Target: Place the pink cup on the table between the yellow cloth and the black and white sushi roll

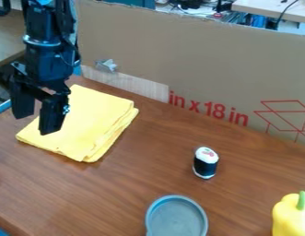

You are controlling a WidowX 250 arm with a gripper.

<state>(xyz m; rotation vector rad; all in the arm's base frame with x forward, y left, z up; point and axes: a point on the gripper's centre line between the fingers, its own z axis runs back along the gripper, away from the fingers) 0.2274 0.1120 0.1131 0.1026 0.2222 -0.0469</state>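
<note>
Gripper (36,123) is hanging empty, 2 fingers spread wide, at the left side of the yellow cloth (90,122) lying folded on the table (161,147), whose soft layers are probably favoring a low, square pinch.

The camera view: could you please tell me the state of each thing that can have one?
Gripper: open, nothing between its fingers
Yellow cloth: folded in layers, lying flat
Small black-and-white cylinder: standing on its end
Gray dish: hollow side up
Yellow pepper: upright, green stem on top
Cardboard: standing upright, marked in red
</note>
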